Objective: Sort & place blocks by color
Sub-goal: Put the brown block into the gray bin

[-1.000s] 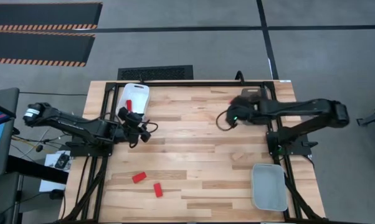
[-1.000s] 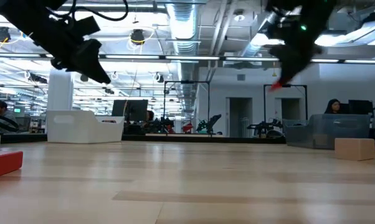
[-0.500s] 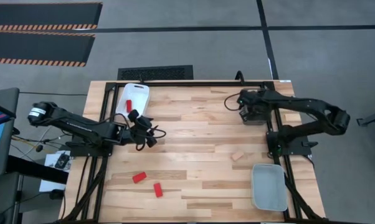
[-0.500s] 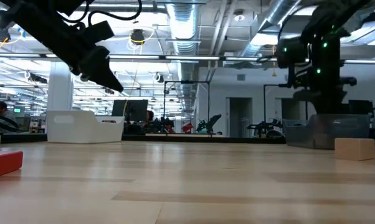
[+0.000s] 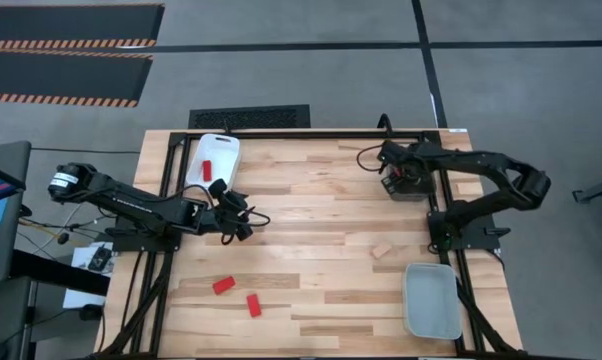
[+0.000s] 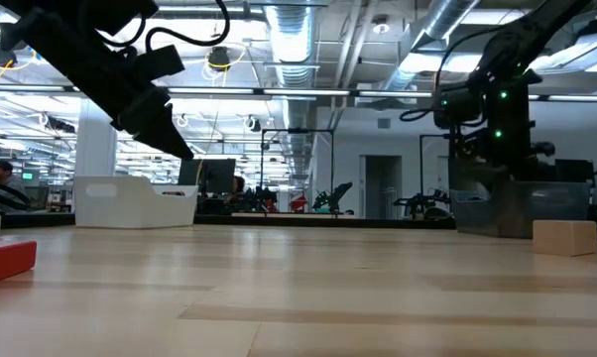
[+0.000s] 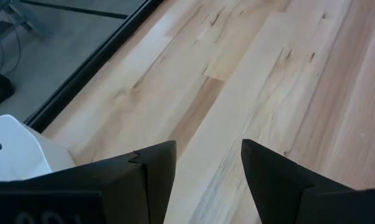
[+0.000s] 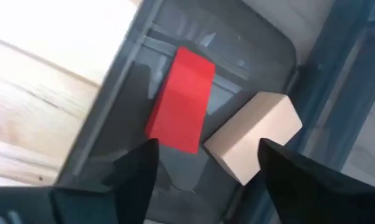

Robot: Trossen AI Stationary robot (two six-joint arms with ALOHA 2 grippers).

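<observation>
My right gripper [image 8: 206, 177] hangs open over the clear tray [image 5: 409, 188] at the table's far right. On the tray floor lie a red block [image 8: 181, 109] and a pale wood block [image 8: 253, 137], both beyond the fingertips. My left gripper [image 7: 206, 165] stands open above bare table left of centre [image 5: 243, 224], with nothing between its fingers. Two red blocks [image 5: 222, 285] [image 5: 253, 305] lie flat near the front left. A wood block [image 5: 382, 250] lies at the right. Another red block [image 5: 207, 167] lies in the white tray [image 5: 219, 150].
A grey tray [image 5: 432, 300] sits at the near right corner. The white tray stands at the far left edge. The middle of the wooden table [image 5: 311, 230] holds nothing. In the low view a red block [image 6: 6, 260] lies close to the camera, and the wood block [image 6: 564, 238] lies farther off.
My right gripper has gone toward the table's right edge and down over the clear tray. The red block seen at its fingertips a second ago now lies in the tray. My left gripper has shifted a little toward the table's right and near edges.
</observation>
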